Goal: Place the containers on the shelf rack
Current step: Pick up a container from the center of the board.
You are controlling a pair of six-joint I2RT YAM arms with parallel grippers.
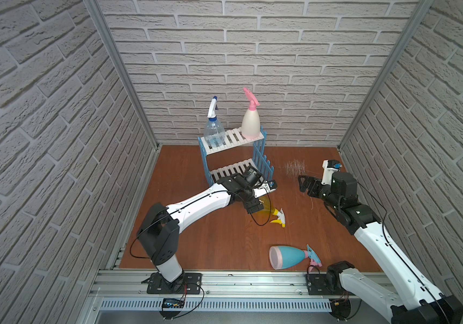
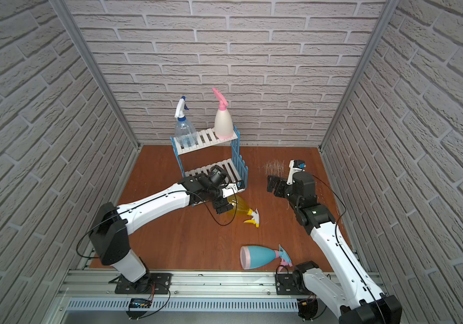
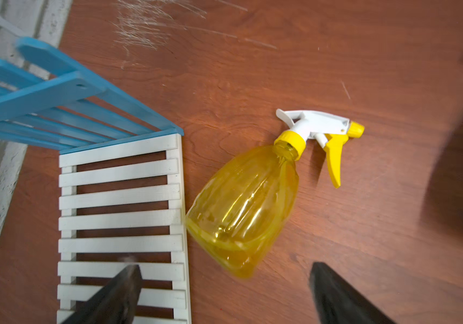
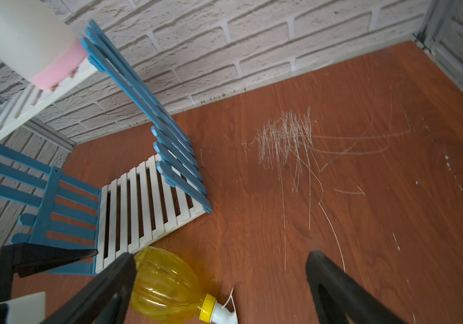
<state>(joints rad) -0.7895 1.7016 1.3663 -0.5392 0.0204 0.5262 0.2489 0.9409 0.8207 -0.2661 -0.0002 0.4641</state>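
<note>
The shelf rack [image 1: 234,139] stands at the back of the wooden floor. On its top shelf a clear bottle [image 1: 214,131] and a cream-white bottle [image 1: 251,123] stand upright. The lower shelf [image 3: 121,196] is bare. A translucent yellow bottle [image 3: 247,202] lies on its side just beside the rack's front corner. My left gripper [image 3: 224,270] hovers open above that bottle's base, holding nothing. A teal-blue bottle [image 1: 288,256] lies on its side near the front edge. To the right of the rack my right gripper [image 4: 221,259] is open over the floor, nothing between its fingers.
Brick-pattern walls close in the back and both sides. A patch of white scratches [image 1: 295,168] marks the floor right of the rack. An aluminium rail [image 1: 238,280] with both arm bases runs along the front edge.
</note>
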